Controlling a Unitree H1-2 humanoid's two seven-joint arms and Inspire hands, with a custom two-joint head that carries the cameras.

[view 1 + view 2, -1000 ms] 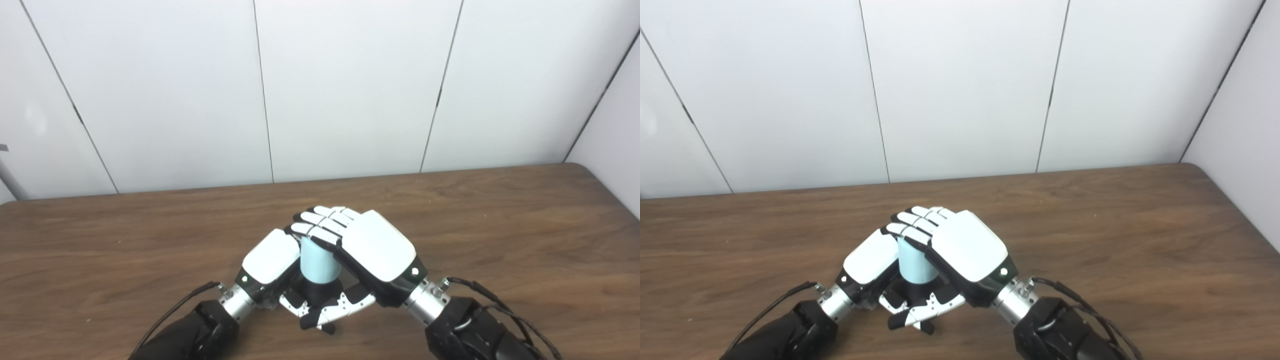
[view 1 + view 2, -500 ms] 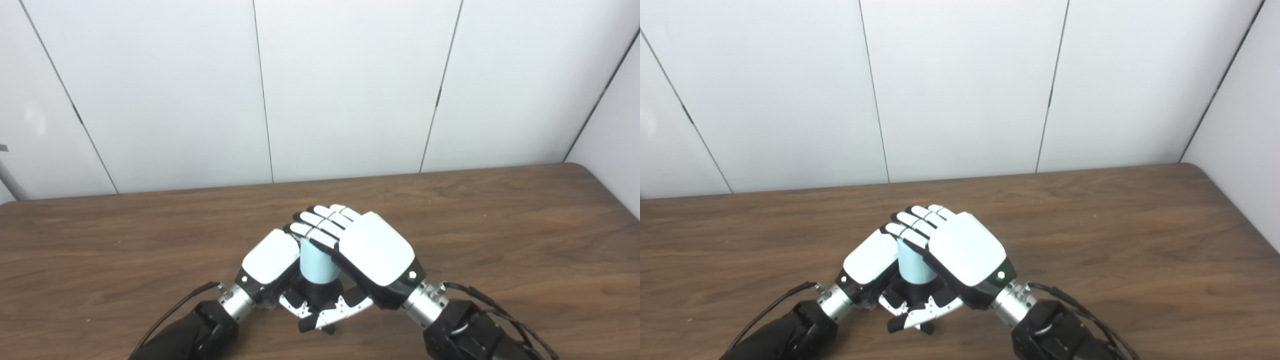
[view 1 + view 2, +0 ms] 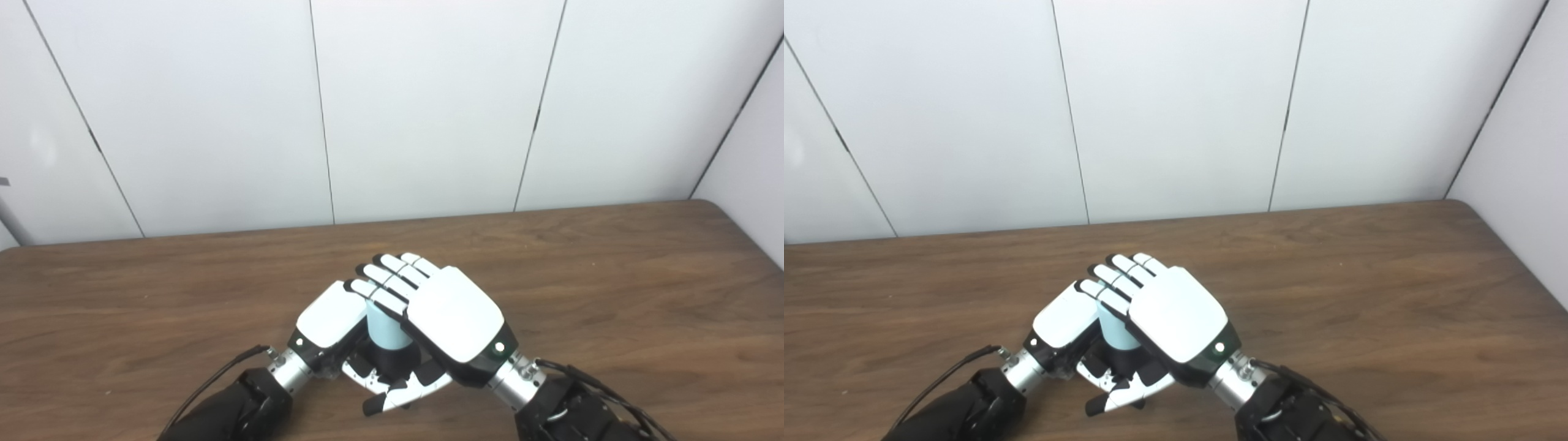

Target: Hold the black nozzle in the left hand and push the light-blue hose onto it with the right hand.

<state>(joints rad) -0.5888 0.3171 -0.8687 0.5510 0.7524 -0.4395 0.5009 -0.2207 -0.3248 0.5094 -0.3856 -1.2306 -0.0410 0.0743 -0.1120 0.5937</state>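
Pressing down from above, our right hand (image 3: 454, 313) lies palm-first over the top of the light-blue hose (image 3: 384, 327), its fingers (image 3: 384, 283) stretched flat and together across the hose's upper end and reaching over onto the back of our left hand (image 3: 331, 313). We judge this flat cover is chosen to drive the hose straight down along its own axis rather than to squeeze it. Whether the right thumb closes on the hose from below we cannot tell.

Just left of the hose, our left hand is wrapped around the black nozzle (image 3: 387, 358), which shows as a dark collar directly under the hose's lower rim; the grip seems meant to brace the nozzle against the push. The hose stands upright on the nozzle, touching it, and how deep it is seated we cannot see.

Around the hose, the wooden table (image 3: 612, 288) lies bare on every side, its far edge and rounded right corner well apart from the hose, so the hands have room to shift.
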